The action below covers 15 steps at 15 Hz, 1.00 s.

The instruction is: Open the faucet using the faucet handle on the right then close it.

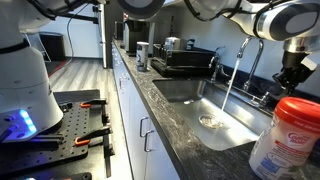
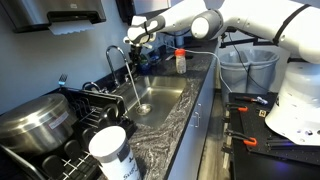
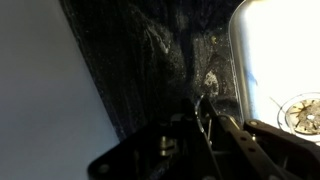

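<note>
- Noting a thin stream falling from the faucet [image 1: 247, 41] into the sink [image 1: 185, 92]; judging the opening half done and the closing half now in hand.
- Placing the faucet at the sink's back rim, at about 2 o'clock from the drain [image 1: 210, 119] in an exterior view.
- Placing the gripper [image 1: 293, 68] close beside the faucet's arch at roughly 4 o'clock; in an exterior view from the opposite end, finding the gripper [image 2: 135, 35] at about 2 o'clock of the arch.
- Failing to separate the faucet handle from the gripper and the dark clutter below it in both exterior views; guessing it sits under or just beside the fingers.
- Not managing to tell the jaws apart or together: too small in both exterior views, too dark around the gripper [image 3: 208, 108] in the wrist view.
- Expecting the next move to call for turning the handle the opposite way until the stream stops, with care against slipping on small, slick chrome.
- Seeing in the wrist view the gripper's dark fingers, dark stone countertop [image 3: 150, 60], a grey surface at the left and the bright sink with its drain at the right.
- Noting a red-lidded canister [image 1: 285, 135] cut off at 4 o'clock, blocking the near counter.
</note>
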### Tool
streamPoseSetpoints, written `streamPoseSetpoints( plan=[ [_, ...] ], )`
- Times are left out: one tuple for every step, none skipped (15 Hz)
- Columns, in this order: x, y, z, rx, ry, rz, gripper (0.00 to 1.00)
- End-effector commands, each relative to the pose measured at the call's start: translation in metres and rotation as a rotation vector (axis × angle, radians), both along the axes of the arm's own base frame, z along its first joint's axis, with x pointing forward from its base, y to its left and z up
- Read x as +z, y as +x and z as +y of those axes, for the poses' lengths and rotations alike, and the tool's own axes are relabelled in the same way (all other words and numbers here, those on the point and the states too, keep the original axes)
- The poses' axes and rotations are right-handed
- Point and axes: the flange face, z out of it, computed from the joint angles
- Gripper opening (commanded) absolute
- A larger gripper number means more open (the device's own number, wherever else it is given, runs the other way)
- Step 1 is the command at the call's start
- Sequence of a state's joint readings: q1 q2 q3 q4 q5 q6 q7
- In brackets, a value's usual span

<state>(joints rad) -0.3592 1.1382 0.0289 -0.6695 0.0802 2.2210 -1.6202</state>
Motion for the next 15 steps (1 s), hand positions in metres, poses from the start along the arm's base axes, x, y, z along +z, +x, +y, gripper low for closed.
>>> streamPoseSetpoints(
  plan=[
    [0.0138,0.0,-0.0011,0.003,-0.018,-0.022,0.03],
    [0.0135,0.0005,-0.0011,0.002,-0.018,-0.026,0.03],
    [0.0133,0.0012,-0.0011,0.0,-0.019,-0.032,0.03],
    [0.0127,0.002,-0.0012,-0.003,-0.02,-0.039,0.03],
    [0.0125,0.0024,-0.0014,-0.003,-0.022,-0.044,0.03],
    [0.0121,0.0028,-0.0018,-0.008,-0.024,-0.048,0.03],
    [0.0119,0.0033,-0.0021,-0.011,-0.022,-0.053,0.03],
    [0.0121,0.0035,-0.0026,-0.014,-0.022,-0.058,0.03],
    [0.012,0.0039,-0.0032,-0.02,-0.019,-0.064,0.03],
    [0.0122,0.004,-0.0037,-0.024,-0.014,-0.068,0.03],
    [0.0128,0.0042,-0.0041,-0.032,-0.011,-0.072,0.03],
    [0.0134,0.0043,-0.0046,-0.038,-0.009,-0.076,0.03],
    [0.0147,0.0045,-0.0051,-0.042,-0.008,-0.082,0.03],
    [0.0159,0.0045,-0.0056,-0.042,-0.006,-0.087,0.03],
    [0.0174,0.0047,-0.0068,-0.042,-0.006,-0.098,0.03]
  ],
)
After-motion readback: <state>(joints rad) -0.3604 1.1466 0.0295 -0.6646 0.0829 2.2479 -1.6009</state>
